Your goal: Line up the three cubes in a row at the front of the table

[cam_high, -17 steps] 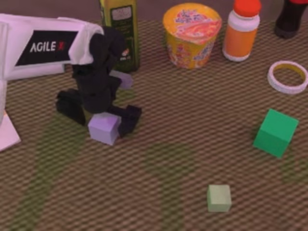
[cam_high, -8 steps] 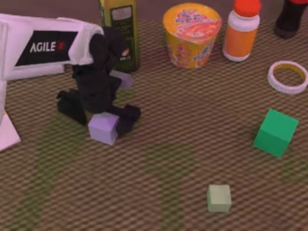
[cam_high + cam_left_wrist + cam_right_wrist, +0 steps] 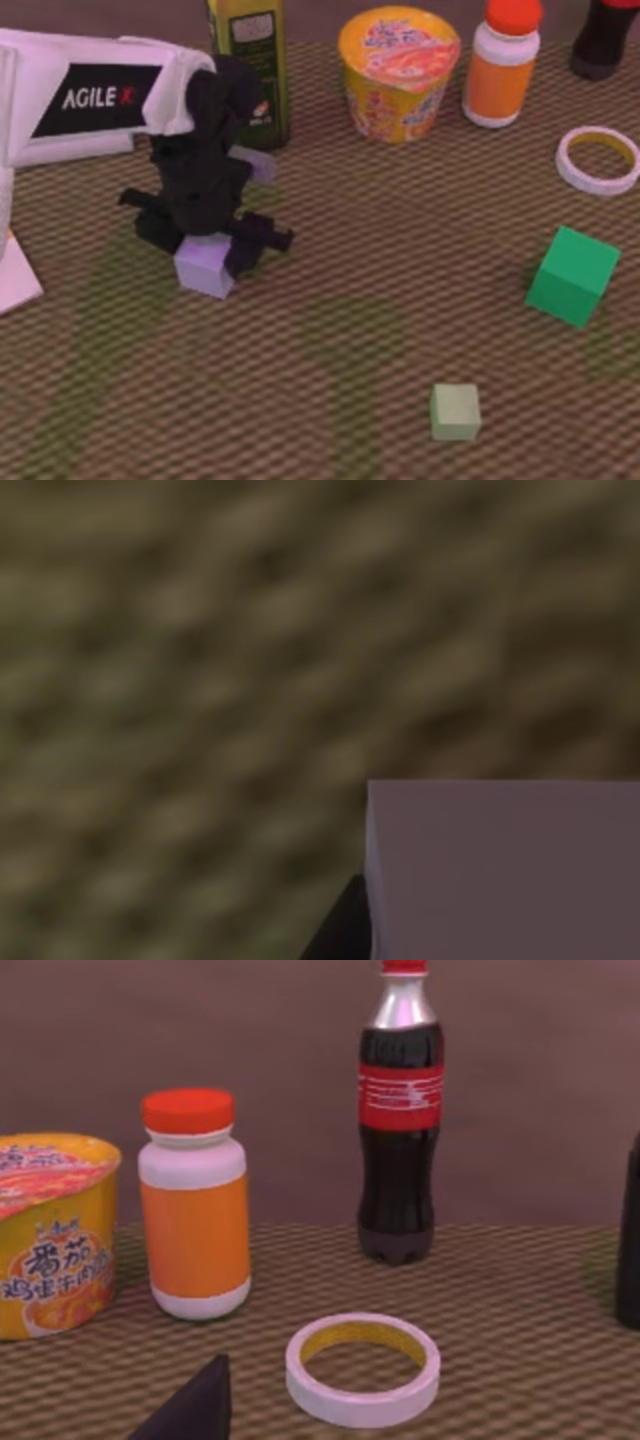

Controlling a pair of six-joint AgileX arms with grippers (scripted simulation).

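The lavender cube (image 3: pixel 203 272) rests on the brown woven table (image 3: pixel 330 250) at the left. My left gripper (image 3: pixel 205 245) comes down over it, with a black finger pressed on each side, shut on the cube. In the left wrist view the cube (image 3: pixel 500 870) fills a corner, with one dark fingertip (image 3: pixel 345 930) against its side. Front centre lies the small mint cube (image 3: pixel 455 411). The emerald cube (image 3: pixel 573 275) sits at the right. My right arm is out of the top view. Its own view shows one dark fingertip (image 3: pixel 200 1405) well off centre of the right gripper (image 3: pixel 320 1432), which stands open.
Along the back stand a green bottle (image 3: pixel 247 60), a yellow noodle cup (image 3: pixel 400 70), an orange red-capped jar (image 3: pixel 503 65) and a cola bottle (image 3: pixel 605 40). A tape ring (image 3: pixel 598 158) lies back right. A small pale purple object (image 3: pixel 262 165) shows behind the left arm.
The left gripper's fingers have drawn in from a wide spread onto the lavender cube's sides. The cube has shifted slightly left.
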